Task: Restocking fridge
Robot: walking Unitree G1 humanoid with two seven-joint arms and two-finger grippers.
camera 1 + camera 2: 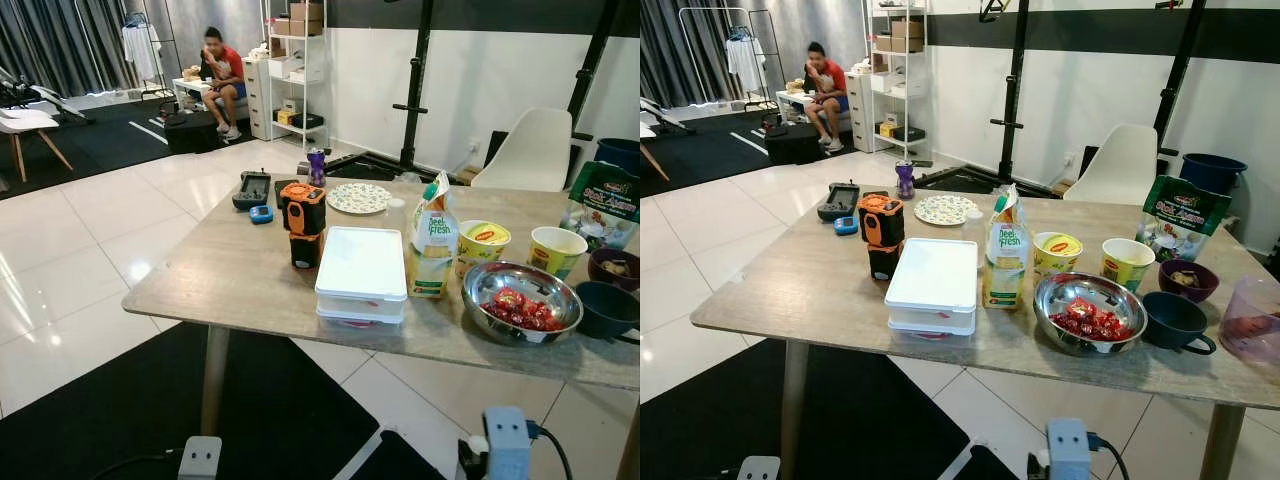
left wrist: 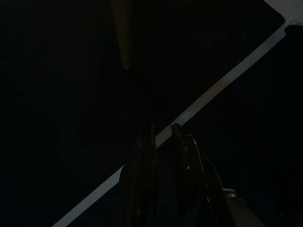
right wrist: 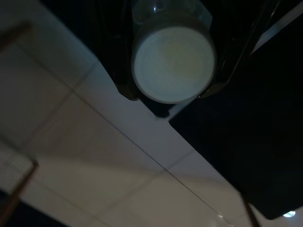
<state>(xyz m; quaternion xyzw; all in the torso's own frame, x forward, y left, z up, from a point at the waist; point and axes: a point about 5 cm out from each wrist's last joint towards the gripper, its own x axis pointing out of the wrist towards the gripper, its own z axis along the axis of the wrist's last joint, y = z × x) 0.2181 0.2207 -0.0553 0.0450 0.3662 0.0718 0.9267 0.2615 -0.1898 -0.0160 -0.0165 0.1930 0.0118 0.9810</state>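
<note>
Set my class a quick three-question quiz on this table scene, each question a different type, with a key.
1. True or false: the steel bowl holds red pieces.
2. What stands just to the robot's right of the white lidded box? A) juice carton B) kettle C) frying pan
3. Short answer: what sits between the fingers of the right end effector?

Key: 1 true. 2 A. 3 a pale round container.
</note>
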